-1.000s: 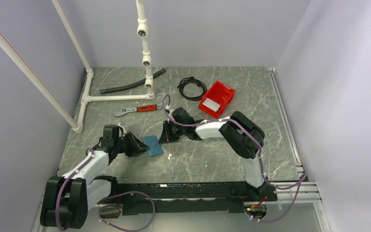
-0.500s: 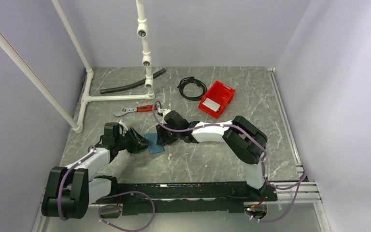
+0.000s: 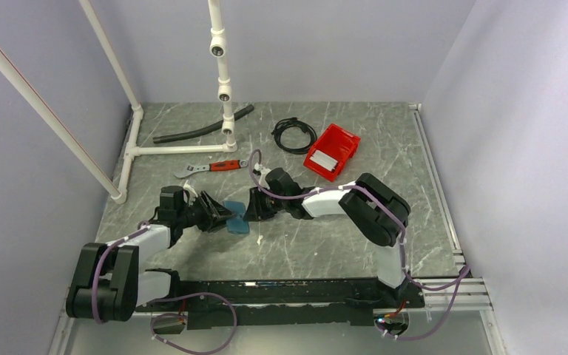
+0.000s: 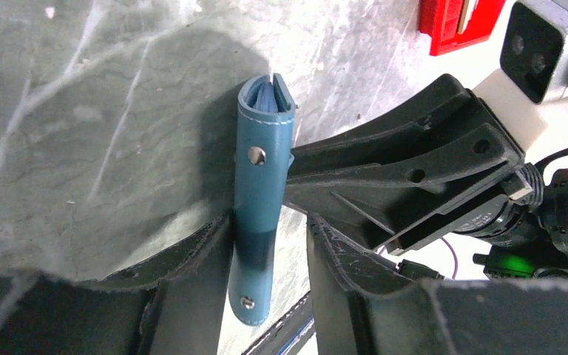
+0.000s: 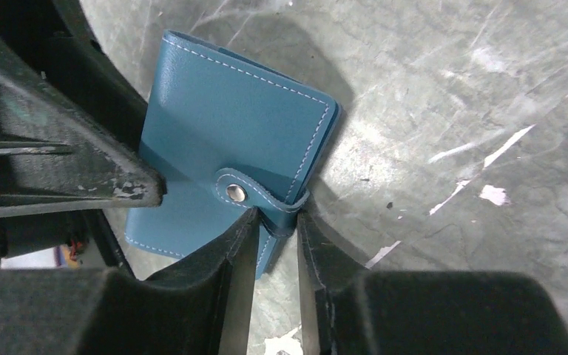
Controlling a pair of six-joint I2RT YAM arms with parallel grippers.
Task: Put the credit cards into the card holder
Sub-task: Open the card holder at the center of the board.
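Observation:
The blue card holder point(image 3: 234, 215) stands tilted on its edge between my two grippers, snapped closed. In the left wrist view it point(image 4: 263, 177) shows edge-on between my left fingers; it touches one finger and a gap shows at the other. My left gripper point(image 3: 218, 214) is open around it. My right gripper point(image 5: 276, 244) is part open around the holder's snap strap point(image 5: 279, 208) at the edge of the holder point(image 5: 229, 133). A light grey card point(image 3: 324, 161) lies in the red bin point(image 3: 344, 140). The tan-orange card is out of view.
A red-handled wrench point(image 3: 211, 168) lies behind the grippers. A black cable coil point(image 3: 293, 135) and a black hose point(image 3: 203, 126) lie at the back. A white pipe frame point(image 3: 181, 149) stands at the back left.
The holder lay flat a second ago; now it is tipped up on its edge. My left gripper has pushed right and my right gripper has opened a little at the strap.

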